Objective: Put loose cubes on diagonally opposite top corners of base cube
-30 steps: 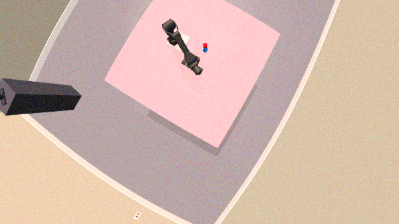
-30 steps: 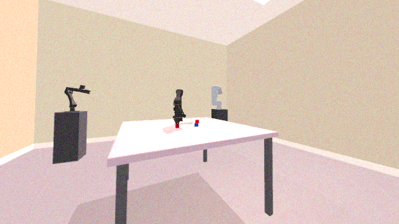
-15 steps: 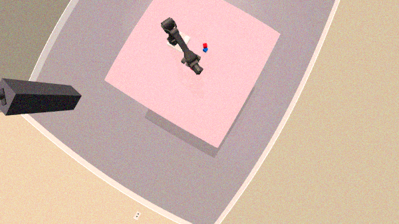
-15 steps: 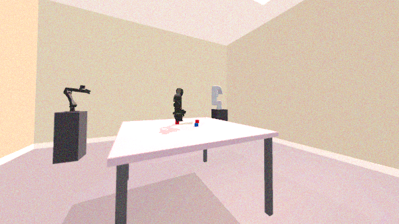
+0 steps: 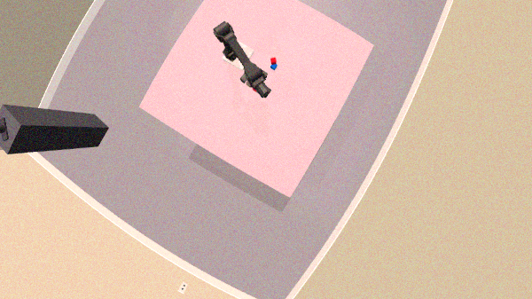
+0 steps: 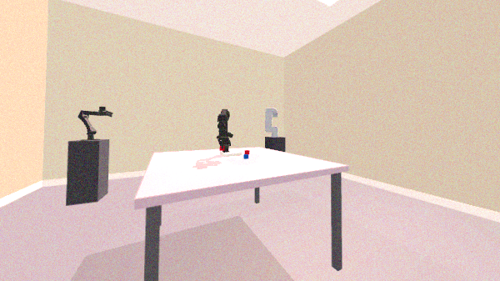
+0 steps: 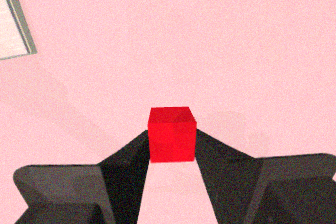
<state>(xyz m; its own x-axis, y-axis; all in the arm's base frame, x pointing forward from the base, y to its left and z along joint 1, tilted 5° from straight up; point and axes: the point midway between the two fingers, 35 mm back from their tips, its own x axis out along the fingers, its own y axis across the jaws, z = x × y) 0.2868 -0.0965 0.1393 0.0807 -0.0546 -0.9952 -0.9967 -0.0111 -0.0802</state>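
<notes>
My gripper is shut on a loose red cube, which sits between the fingertips and is held above the table. In the top view the arm mostly covers this cube. The blue base cube stands on the table, to the right of my gripper in the top and exterior views. The other red cube rests on top of the blue one, shifted to one side. Its exact corner and levelness are too small to tell. Neither of these two cubes shows in the wrist view.
The pink-looking table carries everything. A pale plate lies under the arm's base, at the upper left in the wrist view. A second black arm and a grey arm stand on pedestals away from the table.
</notes>
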